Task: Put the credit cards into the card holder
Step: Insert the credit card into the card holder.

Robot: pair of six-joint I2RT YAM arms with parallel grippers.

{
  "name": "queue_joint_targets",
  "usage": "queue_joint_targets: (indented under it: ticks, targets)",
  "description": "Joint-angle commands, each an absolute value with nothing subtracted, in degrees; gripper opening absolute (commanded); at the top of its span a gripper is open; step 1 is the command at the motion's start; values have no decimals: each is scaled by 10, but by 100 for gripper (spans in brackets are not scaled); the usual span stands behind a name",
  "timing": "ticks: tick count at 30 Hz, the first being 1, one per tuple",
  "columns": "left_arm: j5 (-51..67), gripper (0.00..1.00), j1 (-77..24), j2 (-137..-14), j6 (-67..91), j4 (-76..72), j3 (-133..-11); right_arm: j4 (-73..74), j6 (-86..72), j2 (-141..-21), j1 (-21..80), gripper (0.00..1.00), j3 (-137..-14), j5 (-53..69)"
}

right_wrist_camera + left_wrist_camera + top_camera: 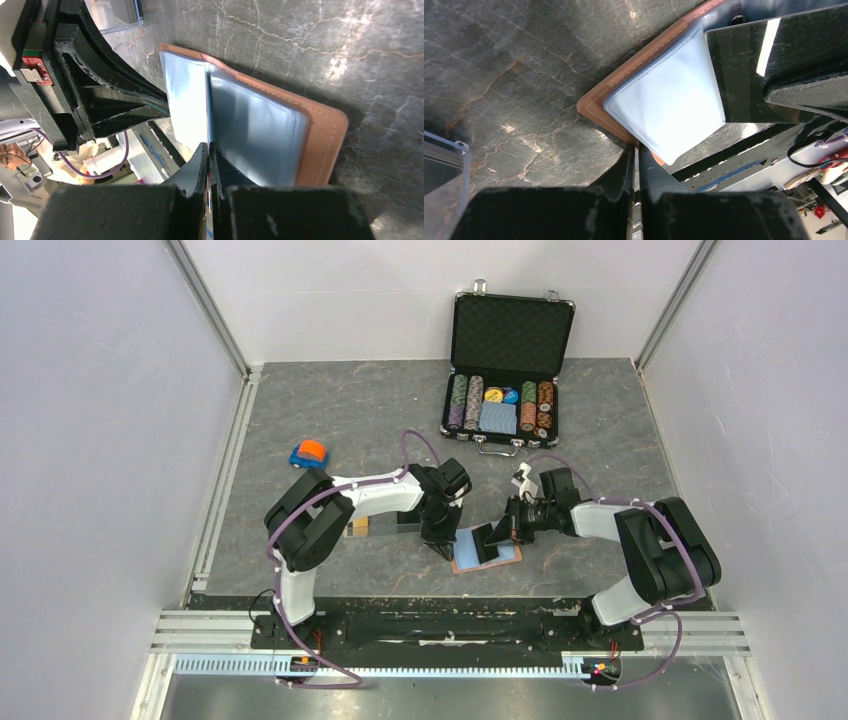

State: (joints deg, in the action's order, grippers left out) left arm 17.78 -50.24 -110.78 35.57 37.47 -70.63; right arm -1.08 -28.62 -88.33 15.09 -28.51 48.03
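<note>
– Closest in, the right fingers [192,172] are pinched flat on a black credit card [744,65], which lies tilted between them, broad face up.
– And the card holder [325,135]?
– It lies open on the desk [330,410], just ahead of and below those fingers, between the two arms. The card's long axis runs across the fingers' own line. Which pocket it is aimed at, I cannot tell.
– The left side?
– The left fingers [621,172] are narrow. They seem to nip a clear sleeve [669,105] at the holder's left edge, holding it up off the leather.
– So the right arm inserts?
– I'd judge so, with a push straight along that line. Both forearms reach inward and low, wrists tipped down, and meet over the holder.
– Farther off?
– What looks like a gold-orange card [358,527] lies by the left forearm, and the poker-chip case [513,335] is at the back.
</note>
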Motion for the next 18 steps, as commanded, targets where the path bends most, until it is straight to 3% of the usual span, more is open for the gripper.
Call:
queue_joint_targets:
  ticks: [1,18]
  targets:
    - [102,8,-510,-1115,321,379,-714,-4,-293,-868,164,0,-273,494]
    - [93,2,-516,-1133,308,399,-735,-40,-297,-868,156,0,-251,504]
